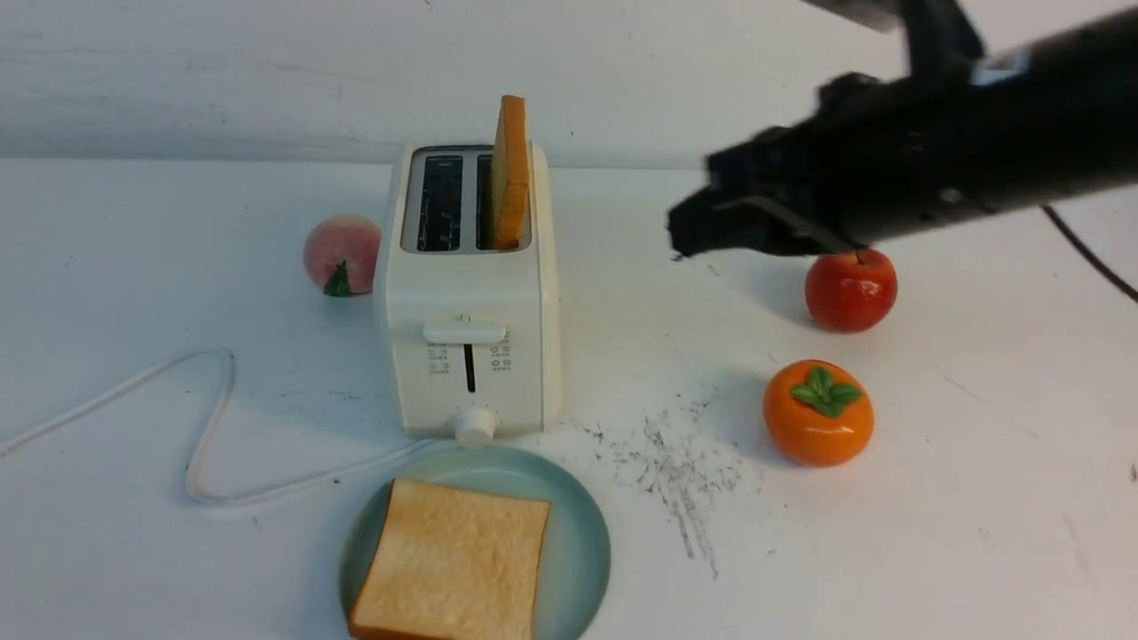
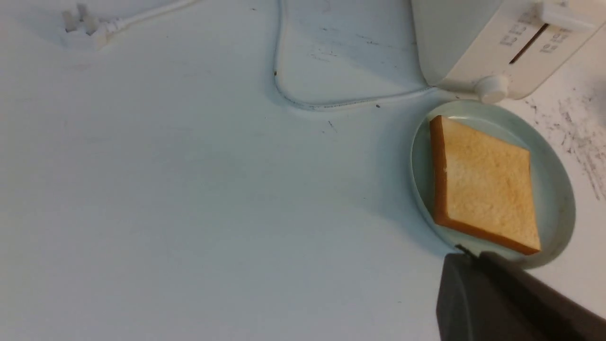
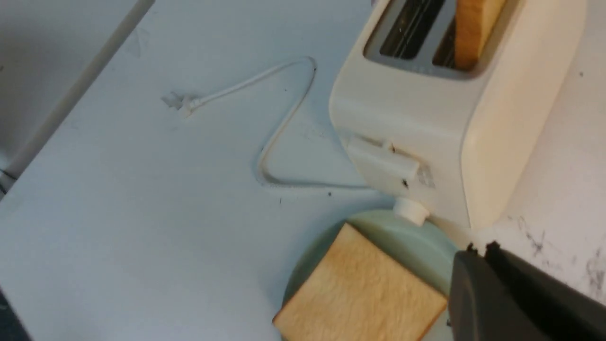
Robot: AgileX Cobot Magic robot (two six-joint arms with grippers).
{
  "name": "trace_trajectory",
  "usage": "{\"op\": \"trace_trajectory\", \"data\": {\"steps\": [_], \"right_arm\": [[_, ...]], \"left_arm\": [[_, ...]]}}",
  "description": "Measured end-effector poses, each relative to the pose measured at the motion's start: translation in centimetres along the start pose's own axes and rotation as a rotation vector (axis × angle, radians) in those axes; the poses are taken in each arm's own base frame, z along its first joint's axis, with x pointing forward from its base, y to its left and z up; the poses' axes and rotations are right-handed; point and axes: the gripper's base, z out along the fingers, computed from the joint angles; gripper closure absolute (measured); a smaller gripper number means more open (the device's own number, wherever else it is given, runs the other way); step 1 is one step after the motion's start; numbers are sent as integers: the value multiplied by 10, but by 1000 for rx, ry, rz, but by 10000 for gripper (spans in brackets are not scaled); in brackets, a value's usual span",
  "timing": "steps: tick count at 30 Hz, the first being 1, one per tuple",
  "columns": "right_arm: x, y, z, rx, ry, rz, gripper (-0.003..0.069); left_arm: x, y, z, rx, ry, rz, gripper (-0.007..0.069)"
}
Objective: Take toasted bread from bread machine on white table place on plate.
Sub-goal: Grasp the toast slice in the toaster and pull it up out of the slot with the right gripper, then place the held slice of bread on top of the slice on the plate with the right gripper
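The cream-white bread machine point(image 1: 471, 302) stands mid-table on the white table point(image 1: 978, 498). One slice of toasted bread point(image 1: 511, 169) stands upright in its right slot; the left slot is empty. A second slice point(image 1: 453, 564) lies flat on the teal plate point(image 1: 578, 533) in front of the toaster. My right gripper point(image 1: 683, 236) hovers to the right of the toaster at about its top height, shut and empty. In the right wrist view its tips point(image 3: 480, 247) are over the plate's rim point(image 3: 416, 241). My left gripper point(image 2: 466, 253) is shut and empty beside the plate point(image 2: 554, 189); it is out of the front view.
A peach point(image 1: 342, 252) sits left of the toaster. A red apple point(image 1: 851, 289) and an orange persimmon point(image 1: 818, 412) sit to its right, under my right arm. The white cord point(image 1: 213, 418) loops leftward to its plug point(image 2: 85, 28). Dark scuffs point(image 1: 680, 467) mark the table.
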Motion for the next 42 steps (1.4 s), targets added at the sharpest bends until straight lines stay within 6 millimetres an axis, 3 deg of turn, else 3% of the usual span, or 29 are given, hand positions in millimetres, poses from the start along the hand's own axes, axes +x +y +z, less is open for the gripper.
{"op": "trace_trajectory", "data": {"steps": [2,5,6,9,14,16,18,19,20,21,22,23,25,27,32,33,34,35,36,40,42], "right_arm": [[-6,-1,16,12,10,-5,584],[-30,-8,52,51,-11,-6,438],[-37,-14,71,62,-18,9,350],[-47,-24,101,68,-37,31,200],[-55,-37,138,70,-86,40,57],[-53,-43,152,76,-92,52,54],[-47,-52,168,87,-90,88,113],[-44,-55,173,91,-87,99,195],[-44,-55,174,91,-87,100,209],[-43,-56,175,93,-87,101,276],[-44,-55,174,92,-91,99,413],[-47,-53,170,90,-101,96,513],[-55,-46,157,85,-125,77,582],[-63,-38,141,76,-142,42,577],[-92,13,39,9,-205,-131,566],[-94,23,18,-10,-204,-163,566],[-94,25,14,-14,-203,-170,566],[-93,39,-16,-46,-180,-234,566],[-89,47,-31,-71,-153,-275,566],[-68,62,-51,-203,36,-379,566],[-52,62,-36,-309,139,-370,566]], "left_arm": [[3,3,-4,0,-2,-5,638],[13,12,-17,9,-19,-20,638],[18,16,-22,12,-26,-26,638],[24,21,-29,25,-48,-37,638],[28,25,-35,48,-84,-45,638],[29,26,-37,57,-89,-48,638],[30,25,-38,71,-88,-52,638],[31,25,-38,74,-85,-53,638],[31,25,-38,75,-85,-54,638],[31,25,-38,76,-84,-54,638],[31,25,-38,78,-84,-54,638],[31,25,-38,79,-83,-55,638],[31,25,-38,80,-83,-55,638],[31,25,-38,80,-83,-55,638],[30,24,-38,86,-95,-55,638],[29,24,-38,90,-102,-54,638],[29,24,-38,91,-104,-54,638],[27,23,-38,99,-121,-53,638],[26,23,-39,102,-131,-53,638],[23,22,-39,105,-168,-47,638],[22,22,-39,108,-186,-44,638]]}}
